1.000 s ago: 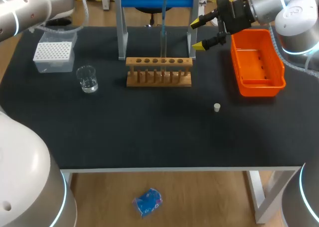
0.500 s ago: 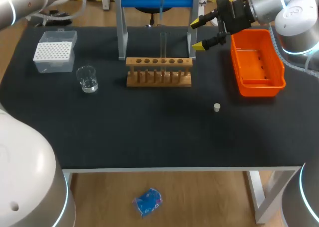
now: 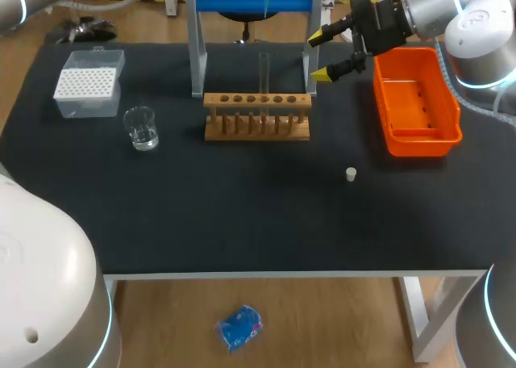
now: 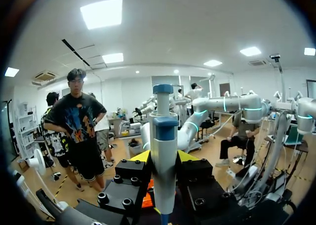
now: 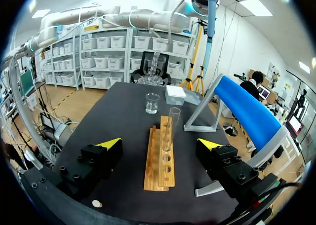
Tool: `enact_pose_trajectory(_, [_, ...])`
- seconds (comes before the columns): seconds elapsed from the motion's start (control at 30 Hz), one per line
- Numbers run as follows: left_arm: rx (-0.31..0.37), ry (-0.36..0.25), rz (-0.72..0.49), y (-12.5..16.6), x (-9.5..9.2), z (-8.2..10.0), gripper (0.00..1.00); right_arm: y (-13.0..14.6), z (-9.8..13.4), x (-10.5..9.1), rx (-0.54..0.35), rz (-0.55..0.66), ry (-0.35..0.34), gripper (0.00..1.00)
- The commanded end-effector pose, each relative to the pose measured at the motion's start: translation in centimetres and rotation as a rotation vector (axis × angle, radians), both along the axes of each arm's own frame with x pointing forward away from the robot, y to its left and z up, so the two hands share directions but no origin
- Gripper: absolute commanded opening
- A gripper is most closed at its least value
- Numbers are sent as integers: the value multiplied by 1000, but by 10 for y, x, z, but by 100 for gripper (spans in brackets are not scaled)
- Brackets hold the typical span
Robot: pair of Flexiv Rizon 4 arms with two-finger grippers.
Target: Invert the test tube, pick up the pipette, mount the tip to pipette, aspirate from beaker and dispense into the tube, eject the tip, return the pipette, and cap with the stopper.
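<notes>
Glass tube [image 3: 264,71] stands upright in the wooden rack [image 3: 256,118] at mid-bench [image 3: 242,215], and the pipette hangs well above its mouth now. A second ago the pipette [image 4: 163,136] reached straight down into it. Half a second ago it had lifted clear, and now it has risen almost out of the head view.

The left wrist view shows the left tool [image 4: 163,158] pinching the pipette's body between its fingers, upright. The right wrist view shows the pipette hanging high above the bench, well clear of the tube.

The right tool [image 3: 334,53] has not moved. It is spread and empty, hovering just beside the orange bin [image 3: 439,138], behind the rack's right end. The stopper [image 3: 351,173] lies on the bench, well apart from the rack.

Dispensing looks finished, so ejecting the tip would come next. Whether a tip is still mounted, or liquid sits in the tube, cannot be told.
</notes>
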State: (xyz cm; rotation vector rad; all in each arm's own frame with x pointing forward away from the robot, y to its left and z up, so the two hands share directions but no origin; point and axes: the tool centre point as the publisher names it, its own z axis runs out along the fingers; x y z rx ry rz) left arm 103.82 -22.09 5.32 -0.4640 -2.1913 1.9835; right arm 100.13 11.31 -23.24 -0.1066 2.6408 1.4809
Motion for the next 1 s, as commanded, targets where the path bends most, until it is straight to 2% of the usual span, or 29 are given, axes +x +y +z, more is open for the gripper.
enact_pose_trajectory(0.03, [5,-5,11,-2,-7,5,0,0,0,0,-1,0,-1,100])
enact_pose_trajectory(0.3, [7,-2,35,-6,-13,13,0,0,0,0,-1,0,-1,100])
enact_pose_trajectory(0.6, [2,-3,63,-21,-26,26,0,-22,37,-2,70,25,-45,100])
enact_pose_trajectory(0.77, [9,5,83,-28,-41,32,0,-32,57,-12,117,24,-74,100])
enact_pose_trajectory(1.0, [-5,7,114,-31,-73,46,0,-44,83,-36,165,12,-115,100])
